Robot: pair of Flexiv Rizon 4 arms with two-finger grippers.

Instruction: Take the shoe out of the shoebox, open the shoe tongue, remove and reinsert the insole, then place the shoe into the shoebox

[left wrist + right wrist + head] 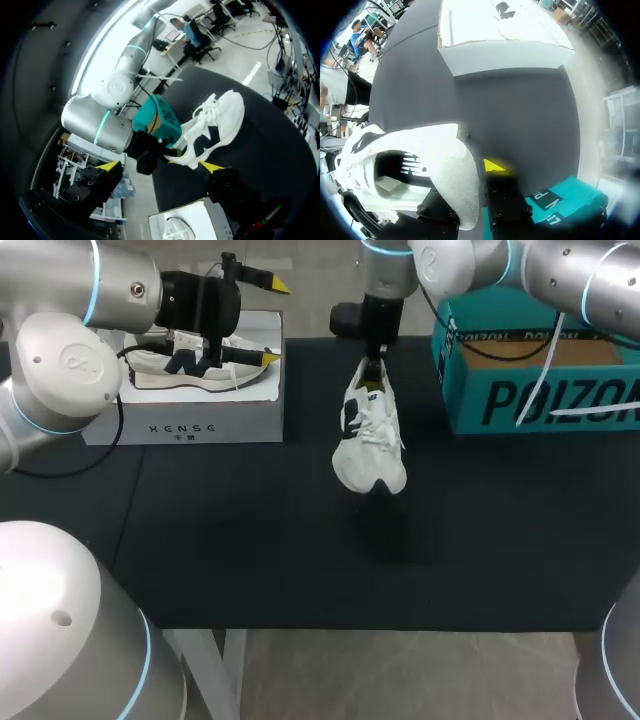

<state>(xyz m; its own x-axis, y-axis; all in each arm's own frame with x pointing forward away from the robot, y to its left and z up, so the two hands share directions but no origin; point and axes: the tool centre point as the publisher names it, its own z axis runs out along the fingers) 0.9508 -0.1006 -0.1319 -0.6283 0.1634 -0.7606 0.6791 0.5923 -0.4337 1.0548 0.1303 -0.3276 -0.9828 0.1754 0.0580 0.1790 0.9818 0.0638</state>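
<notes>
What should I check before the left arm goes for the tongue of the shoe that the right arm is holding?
1. Right gripper hold on the white shoe: ok, shut on the heel, toe pointing down.
2. Left gripper free: ok, open and empty, above the white box.
3. Shoe out of a box: ok, it is over the black table, between the white box and the teal box.
4. Path from the left gripper to the shoe: ok, nothing lies between them.
5. Tongue opened: cannot tell; the laces are threaded across it.
6. Insole in place: cannot tell.
</notes>
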